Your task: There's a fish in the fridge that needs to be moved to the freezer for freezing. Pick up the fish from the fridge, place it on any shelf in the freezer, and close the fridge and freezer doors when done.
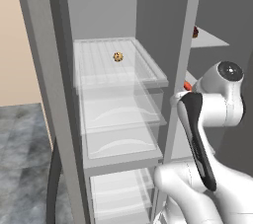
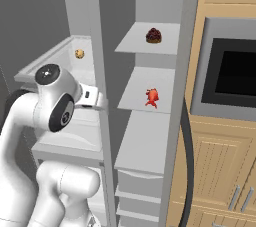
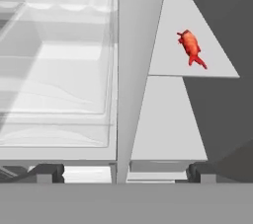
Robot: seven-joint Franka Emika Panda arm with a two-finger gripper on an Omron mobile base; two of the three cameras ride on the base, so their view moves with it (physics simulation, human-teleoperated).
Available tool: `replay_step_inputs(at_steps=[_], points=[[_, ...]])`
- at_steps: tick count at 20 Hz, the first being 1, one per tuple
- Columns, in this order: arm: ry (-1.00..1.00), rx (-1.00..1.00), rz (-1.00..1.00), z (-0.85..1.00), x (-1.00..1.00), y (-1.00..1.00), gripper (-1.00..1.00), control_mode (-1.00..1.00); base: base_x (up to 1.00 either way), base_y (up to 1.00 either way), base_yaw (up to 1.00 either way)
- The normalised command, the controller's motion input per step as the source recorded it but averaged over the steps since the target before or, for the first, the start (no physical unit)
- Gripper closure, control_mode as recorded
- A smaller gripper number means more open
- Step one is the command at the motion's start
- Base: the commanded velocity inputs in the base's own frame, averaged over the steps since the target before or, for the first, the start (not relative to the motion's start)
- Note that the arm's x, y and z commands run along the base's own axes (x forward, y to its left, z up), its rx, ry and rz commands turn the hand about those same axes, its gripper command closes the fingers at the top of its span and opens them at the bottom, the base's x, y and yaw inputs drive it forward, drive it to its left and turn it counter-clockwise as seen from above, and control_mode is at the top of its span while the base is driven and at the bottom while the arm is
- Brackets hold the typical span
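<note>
The small red-orange fish [image 2: 152, 97] lies on the middle grey shelf [image 2: 134, 96] of the fridge [image 2: 145, 141], the narrow right section. In the hand view the fish [image 3: 191, 48] rests on that shelf [image 3: 165, 45], above and to the right of my gripper [image 3: 123, 172]. The gripper is open, with nothing between its fingertips [image 3: 49, 172], well short of the fish and facing the divider between the sections. A sliver of the fish [image 1: 187, 86] peeks past my arm. The freezer [image 1: 116, 99], with clear shelves, is on the left. Both doors stand open: the fridge door [image 1: 37, 70], the freezer door [image 2: 189, 46].
A tan speckled ball [image 1: 118, 56] sits on the upper clear freezer shelf. A dark red-brown lump [image 2: 153, 35] sits on the top fridge shelf. Wooden cabinets with a built-in oven [image 2: 232, 71] stand right of the fridge door. Grey drawers [image 2: 137, 186] fill the fridge's lower part.
</note>
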Motion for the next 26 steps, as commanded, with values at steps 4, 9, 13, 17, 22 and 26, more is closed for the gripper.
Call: replay_step_inputs(at_steps=[4, 9, 13, 17, 22, 26], points=[[-0.01, 0.00, 0.00, 0.34, -0.28, 0.10, -1.00, -1.00, 0.00, 0.00, 0.00], [-0.03, 0.00, 0.00, 0.24, -0.35, 0.17, -1.00, -1.00, 0.00, 0.00, 0.00], [-0.02, 0.00, 0.00, 0.11, -0.27, 0.17, -1.00, -1.00, 0.00, 0.00, 0.00], [-0.07, 0.00, 0.00, 0.09, -0.38, 0.13, -1.00, -1.00, 0.00, 0.00, 0.00], [-0.03, 0.00, 0.00, 0.14, -0.23, 0.05, -1.00, -1.00, 0.00, 0.00, 0.00], [0.00, 0.00, 0.00, 0.04, -0.09, 0.00, -1.00, 1.00, -0.34, 0.01, 0.00]])
